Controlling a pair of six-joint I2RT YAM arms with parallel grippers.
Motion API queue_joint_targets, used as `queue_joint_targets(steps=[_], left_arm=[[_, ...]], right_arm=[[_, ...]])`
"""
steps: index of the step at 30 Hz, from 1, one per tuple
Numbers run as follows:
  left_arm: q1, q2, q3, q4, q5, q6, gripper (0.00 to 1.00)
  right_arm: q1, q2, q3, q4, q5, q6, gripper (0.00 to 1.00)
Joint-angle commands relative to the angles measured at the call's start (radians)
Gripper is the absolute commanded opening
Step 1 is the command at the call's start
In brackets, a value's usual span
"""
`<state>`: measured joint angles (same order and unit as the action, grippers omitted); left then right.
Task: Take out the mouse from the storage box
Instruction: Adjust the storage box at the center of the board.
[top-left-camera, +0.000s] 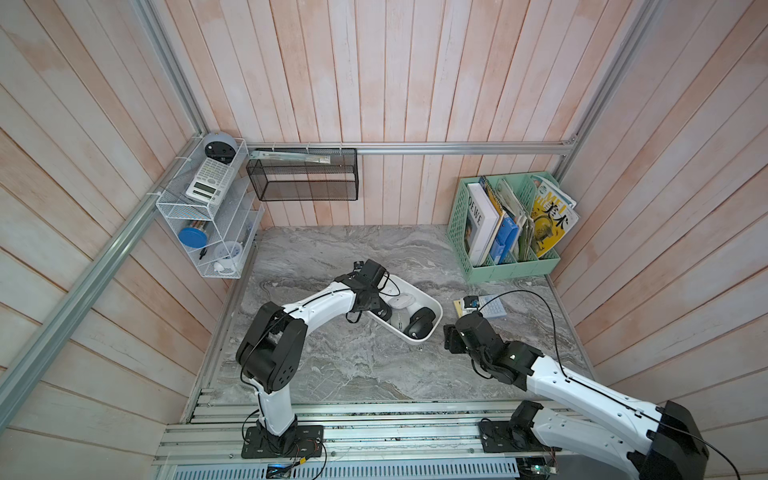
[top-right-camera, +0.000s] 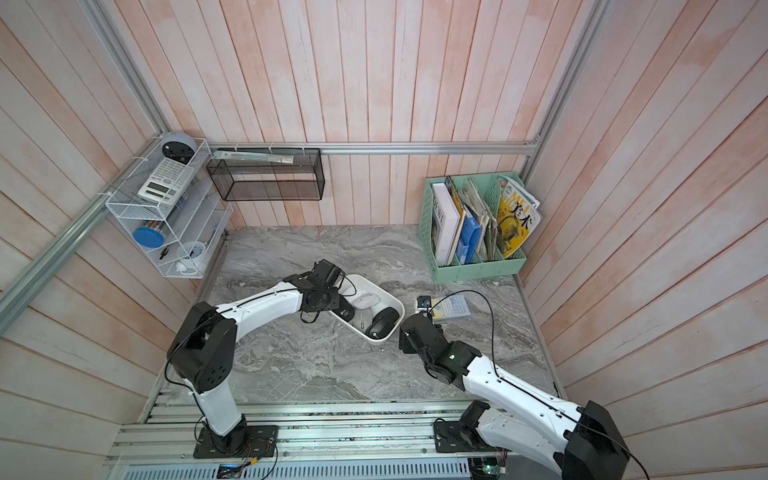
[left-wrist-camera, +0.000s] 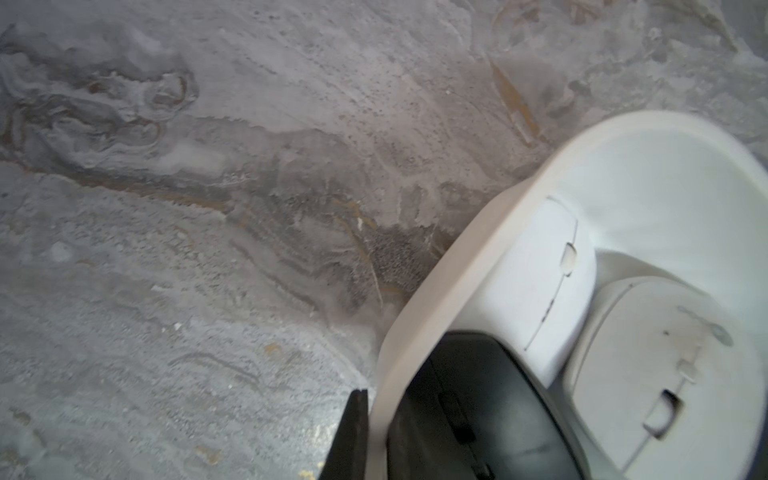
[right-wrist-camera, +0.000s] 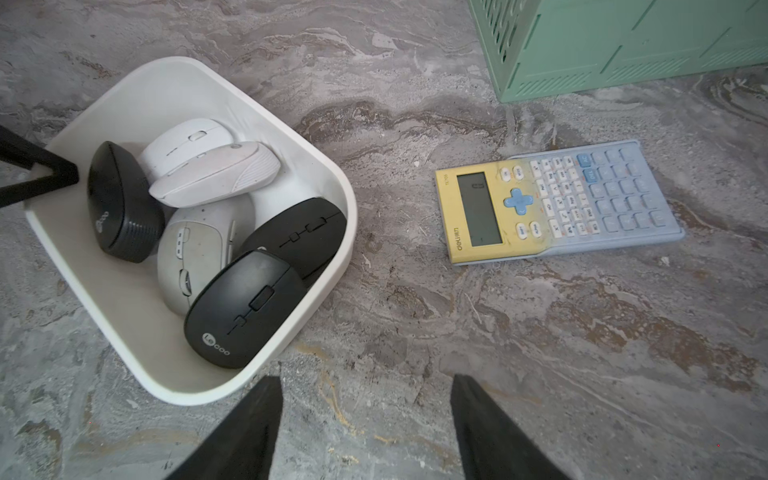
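Step in hand, as I read it: brace and reach. I saw the left gripper (top-left-camera: 370, 308) closed down on the far end wall of the storage box (right-wrist-camera: 137, 95), with one finger (left-wrist-camera: 347, 436) outside that wall in the left wrist view. I took this as a pin to stop the tub sliding. The right gripper (right-wrist-camera: 363, 378) stood wide, with nothing between its fingers. It hung over the bare tabletop (right-wrist-camera: 415, 332) just beside the box's near end, not yet above the rim.

The box held six mice in a heap, three black and three pale. None were out.

My pick for the mouse (right-wrist-camera: 245, 307) was the black one at the end nearest the right gripper, on top of the heap.
- It lay tilted, propped on a grey mouse (right-wrist-camera: 195, 249) and touching a second black mouse (right-wrist-camera: 299, 232).
- Its long axis ran roughly along the short end wall, so across the box's length.
- The logo end pointed at the corner nearest the right gripper; the wheel and buttons pointed away.

Next move, in my judgement: carry the right gripper over the rim, turn the wrist so the jaws span the mouse's narrow width, then descend and close. The risk was a finger jamming between the mouse and the end wall. The calculator (right-wrist-camera: 557, 199) lay well apart on the tabletop.
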<state>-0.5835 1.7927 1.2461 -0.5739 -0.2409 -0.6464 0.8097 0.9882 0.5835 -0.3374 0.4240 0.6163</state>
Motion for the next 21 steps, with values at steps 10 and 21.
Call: queue_joint_targets(steps=[10, 21], left_arm=[[-0.001, -0.079, -0.166, 0.214, -0.072, -0.441, 0.04], [-0.133, -0.136, -0.292, 0.331, -0.115, -0.611, 0.05]], right_arm=[[-0.004, 0.044, 0.038, -0.004, -0.015, 0.051, 0.71], [-0.009, 0.063, 0.047, 0.001, -0.003, 0.046, 0.72]])
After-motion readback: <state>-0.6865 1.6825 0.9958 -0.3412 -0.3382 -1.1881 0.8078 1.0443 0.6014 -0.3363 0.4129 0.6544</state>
